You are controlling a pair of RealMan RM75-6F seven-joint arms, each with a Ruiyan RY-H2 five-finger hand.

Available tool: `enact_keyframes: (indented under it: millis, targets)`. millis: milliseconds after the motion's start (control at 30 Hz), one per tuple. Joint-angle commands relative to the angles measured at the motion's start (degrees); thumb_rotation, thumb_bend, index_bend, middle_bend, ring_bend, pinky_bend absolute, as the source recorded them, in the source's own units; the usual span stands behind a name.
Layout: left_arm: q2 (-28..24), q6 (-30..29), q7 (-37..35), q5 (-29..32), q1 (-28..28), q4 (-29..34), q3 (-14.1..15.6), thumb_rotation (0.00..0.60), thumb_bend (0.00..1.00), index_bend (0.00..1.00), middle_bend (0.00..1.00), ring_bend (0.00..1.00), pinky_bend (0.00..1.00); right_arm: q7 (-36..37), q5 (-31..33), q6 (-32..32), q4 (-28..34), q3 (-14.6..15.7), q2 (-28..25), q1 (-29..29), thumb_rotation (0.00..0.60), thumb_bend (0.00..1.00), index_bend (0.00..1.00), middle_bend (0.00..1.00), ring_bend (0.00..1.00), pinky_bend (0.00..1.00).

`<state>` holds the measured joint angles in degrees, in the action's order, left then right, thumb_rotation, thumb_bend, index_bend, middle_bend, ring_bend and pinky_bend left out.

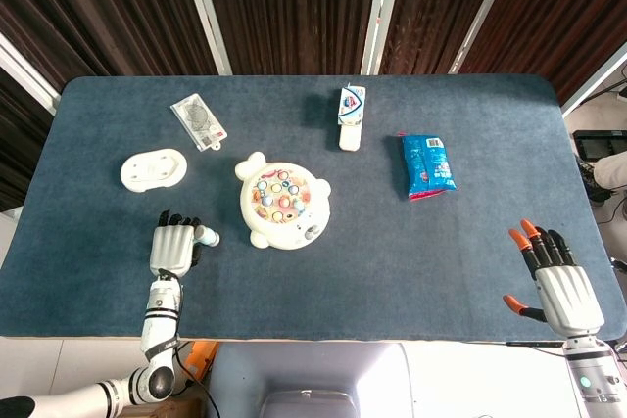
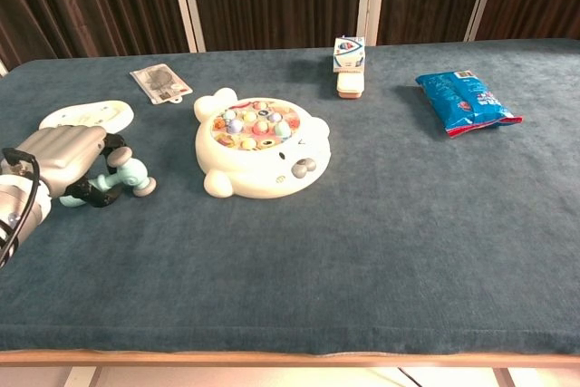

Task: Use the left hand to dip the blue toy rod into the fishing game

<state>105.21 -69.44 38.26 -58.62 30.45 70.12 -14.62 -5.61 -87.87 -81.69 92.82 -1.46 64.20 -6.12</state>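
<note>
My left hand: fingers curled around the blue toy rod, low on the table, just left of the fishing game. My right hand: fingers spread, holding nothing.

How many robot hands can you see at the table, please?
2: the left hand at the near left, its fingers around the rod; the right hand open at the near right edge.
</note>
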Motion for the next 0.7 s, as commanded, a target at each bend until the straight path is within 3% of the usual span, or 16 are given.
enact_keyframes:
  millis: [33,500,700]
  targets:
    - [0.1,0.0,0.0,-0.1,0.2,0.1,0.1,0.6,0.38,0.41,0.41,0.26,0.16,0.0,0.0,0.0,0.0,0.0,0.0,0.0,0.6,0.31,0.0,0.0,0.0,0.0]
    - [0.6,0.4,-0.2,0.9,0.9,-0.5,0.2,0.6,0.41,0.45,0.45,0.29,0.16,0.2,0.1,-0.1,-0.1,0.0,-0.1,0.1,0.6,0.31,0.0,0.0,0.0,0.0]
    - [0.5,1.0,-3.3,0.3,0.7,-1.0,0.4,0.6,0.54,0.5,0.51,0.34,0.21,0.2,0.1,-0.1,-0.1,0.0,-0.1,0.1,0.6,0.31,0.0,0.0,0.0,0.0]
